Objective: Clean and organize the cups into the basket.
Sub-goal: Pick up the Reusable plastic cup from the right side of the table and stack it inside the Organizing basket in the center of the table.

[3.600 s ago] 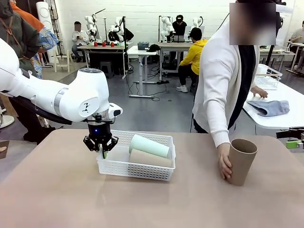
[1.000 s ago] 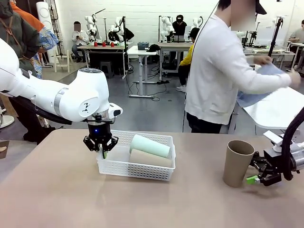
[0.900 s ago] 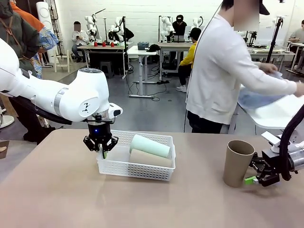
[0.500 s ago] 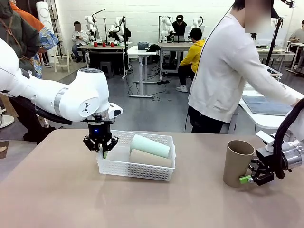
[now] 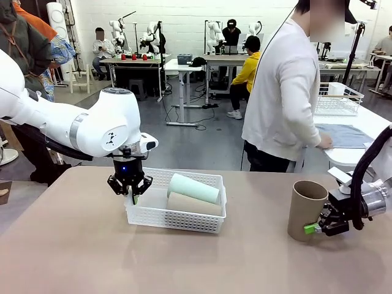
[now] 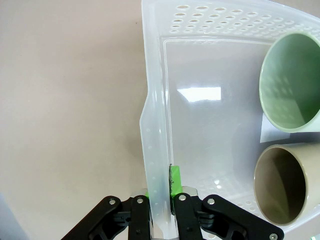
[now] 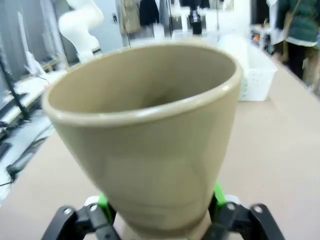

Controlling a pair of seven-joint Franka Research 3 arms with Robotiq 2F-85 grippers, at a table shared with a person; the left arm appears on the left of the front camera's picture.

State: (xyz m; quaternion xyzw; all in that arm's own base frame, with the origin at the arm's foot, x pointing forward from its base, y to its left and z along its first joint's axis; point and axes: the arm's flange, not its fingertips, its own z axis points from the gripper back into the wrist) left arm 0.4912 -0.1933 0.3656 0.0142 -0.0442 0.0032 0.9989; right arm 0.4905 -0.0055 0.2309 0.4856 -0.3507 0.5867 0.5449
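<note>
Half basket (image 5: 174,219) bare; left tool (image 6: 161,192) pinches rim; right tool (image 5: 315,228) straddles cup (image 5: 306,208).

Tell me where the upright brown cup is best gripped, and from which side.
The brown cup stands upright and widens upward, so probably low on its narrow base, with the right tool coming sideways from the robot's right.

- White brick back wall (image 5: 184,12), bright even light.
- Grey floor (image 5: 196,144), cables trailing under the desks.
- Row of white desks (image 5: 184,64) at the back, people seated there.
- Beige matte tabletop (image 5: 202,263) up front.
- White side table (image 5: 376,116) at right, carrying a wire bin (image 5: 335,99) and a grey cloth (image 5: 346,136).
</note>
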